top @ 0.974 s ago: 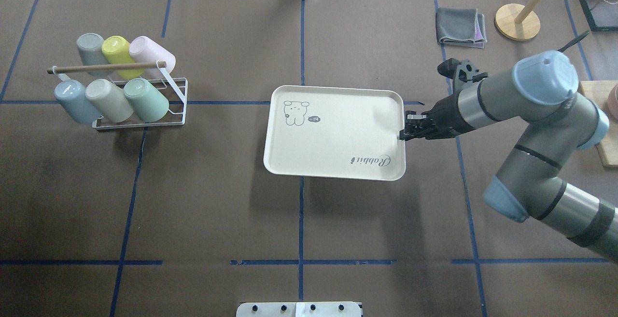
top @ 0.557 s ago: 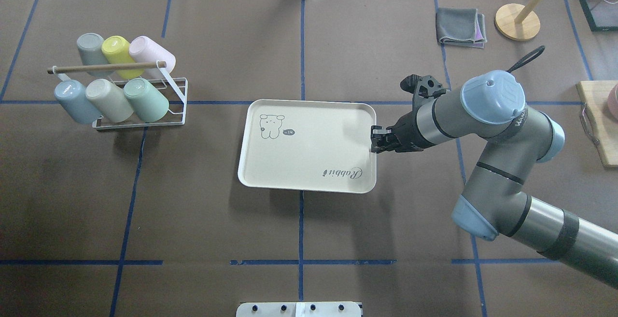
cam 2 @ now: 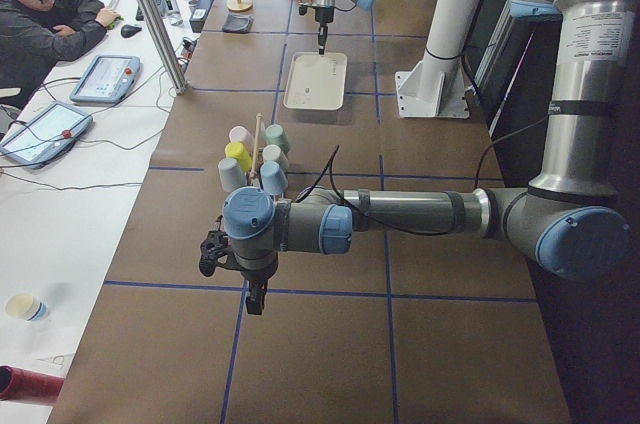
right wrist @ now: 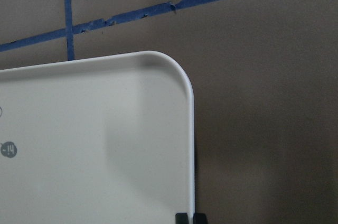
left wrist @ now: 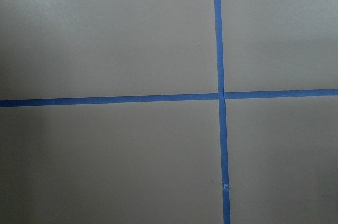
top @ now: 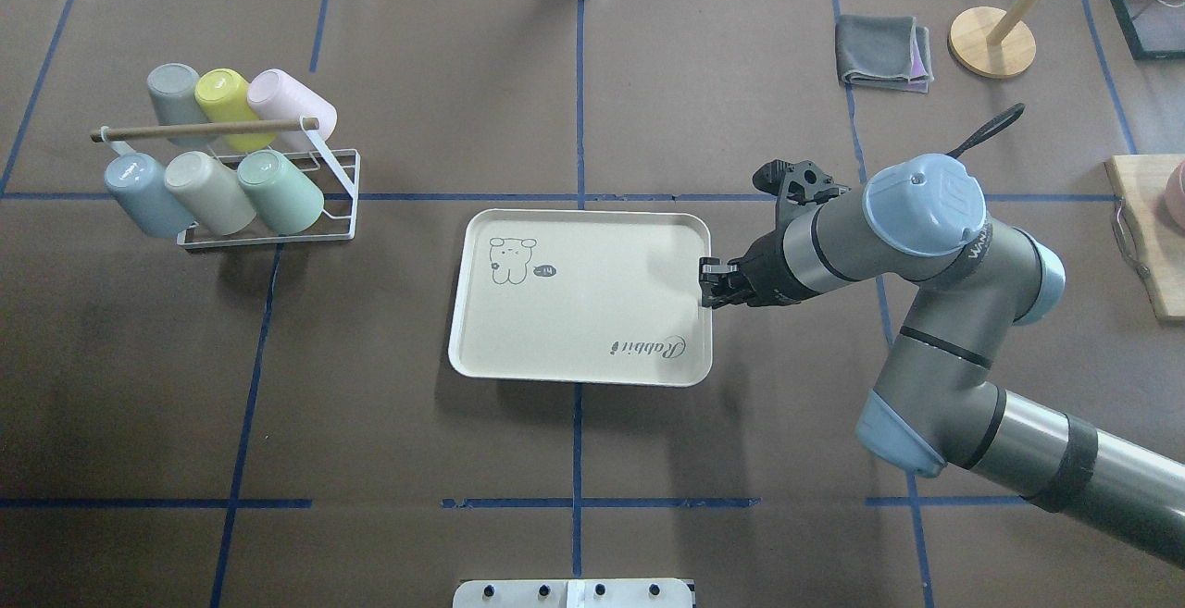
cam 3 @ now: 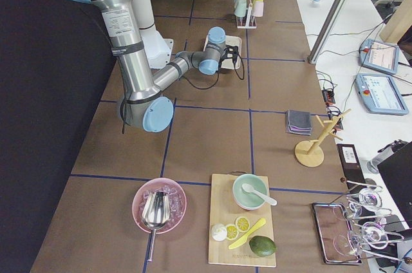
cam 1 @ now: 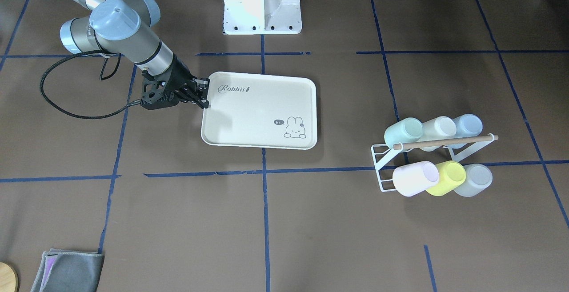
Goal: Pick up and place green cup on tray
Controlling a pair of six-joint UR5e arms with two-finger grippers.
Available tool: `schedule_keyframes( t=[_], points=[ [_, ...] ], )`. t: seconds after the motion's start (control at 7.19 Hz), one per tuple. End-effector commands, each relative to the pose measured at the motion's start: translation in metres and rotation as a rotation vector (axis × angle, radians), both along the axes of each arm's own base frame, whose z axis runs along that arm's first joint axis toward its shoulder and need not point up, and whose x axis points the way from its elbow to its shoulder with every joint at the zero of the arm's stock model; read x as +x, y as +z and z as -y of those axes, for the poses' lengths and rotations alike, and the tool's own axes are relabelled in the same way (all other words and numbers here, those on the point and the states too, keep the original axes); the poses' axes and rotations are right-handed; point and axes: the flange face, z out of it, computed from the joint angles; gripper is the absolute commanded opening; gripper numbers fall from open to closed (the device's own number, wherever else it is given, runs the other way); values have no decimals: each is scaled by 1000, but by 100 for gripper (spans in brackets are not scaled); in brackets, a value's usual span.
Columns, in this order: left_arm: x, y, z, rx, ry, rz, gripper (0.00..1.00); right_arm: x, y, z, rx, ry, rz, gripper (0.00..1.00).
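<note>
The green cup (top: 278, 192) lies tilted on the white wire rack (top: 350, 184) at the far left, rightmost in the near row; it also shows in the front view (cam 1: 402, 133). The cream tray (top: 592, 298) with the bunny and "Rabbit" print is at mid-table. My right gripper (top: 708, 280) is shut on the tray's right rim, and its fingertips (right wrist: 182, 217) pinch that rim in the right wrist view. My left gripper (cam 2: 255, 299) shows only in the exterior left view, low over bare table far from the rack; I cannot tell if it is open.
The rack also holds yellow (top: 227, 99), pink, grey, blue and beige cups under a wooden rod. A folded grey cloth (top: 884, 53) and a round wooden stand (top: 992, 42) are at the back right. A wooden board (top: 1148, 247) lies at the right edge.
My right gripper has carried the tray left and nearer to the robot, still across the centre line. The cups have not moved.
</note>
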Motion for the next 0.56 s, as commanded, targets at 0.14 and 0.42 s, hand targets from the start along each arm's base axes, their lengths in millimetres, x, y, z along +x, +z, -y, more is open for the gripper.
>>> schedule_keyframes(
  t=[0.14, 0.42],
  points=[
    [0, 0, 0, 0, 0, 0, 100, -3, 1, -1, -1, -2, -1, 100],
    [0, -8, 2, 14, -2, 0, 100, 2, 1, 3, -3, 6, -2, 100]
  ],
)
